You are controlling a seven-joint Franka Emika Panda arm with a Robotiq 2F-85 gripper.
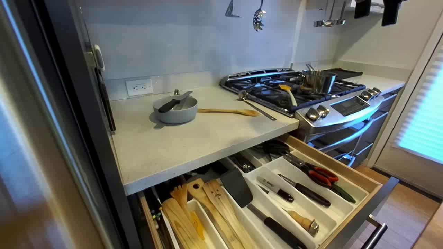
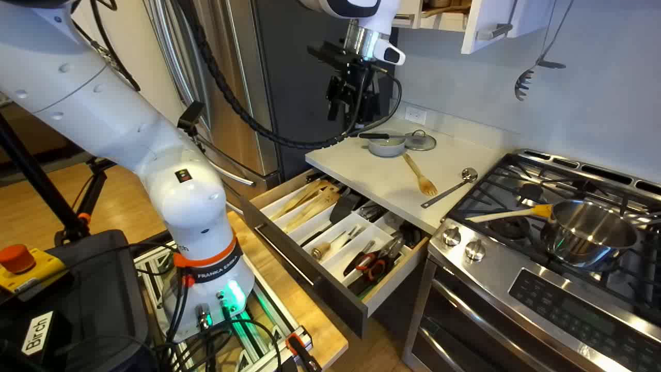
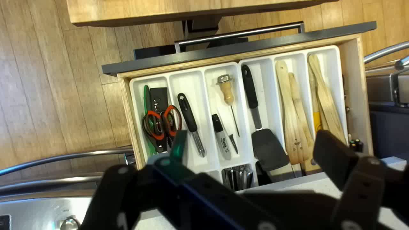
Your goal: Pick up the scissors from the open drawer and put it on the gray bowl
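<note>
The scissors [image 3: 162, 124], with red and black handles, lie in an end slot of the open drawer [image 3: 239, 52]. They also show in both exterior views [image 1: 322, 175] [image 2: 373, 262]. Their blades are partly hidden in the wrist view by a gripper finger. The drawer has a pale wooden wall [image 1: 334, 160] and a white divided tray. The gray bowl [image 1: 176, 116] stands on the counter with a black-handled utensil across its rim; it also shows in an exterior view [image 2: 386, 149], not in the wrist view. My gripper [image 3: 255, 150] is open and empty, high above the drawer's back and counter edge.
The counter [image 1: 207, 138] overhangs the drawer's back. A wooden spoon [image 2: 418, 175] and a ladle [image 2: 449, 188] lie near the bowl, a glass lid [image 2: 421, 140] behind it. The stove [image 2: 516, 206] holds a steel pot [image 2: 588, 237]. A peeler-like black-handled tool [image 3: 188, 115] lies beside the scissors.
</note>
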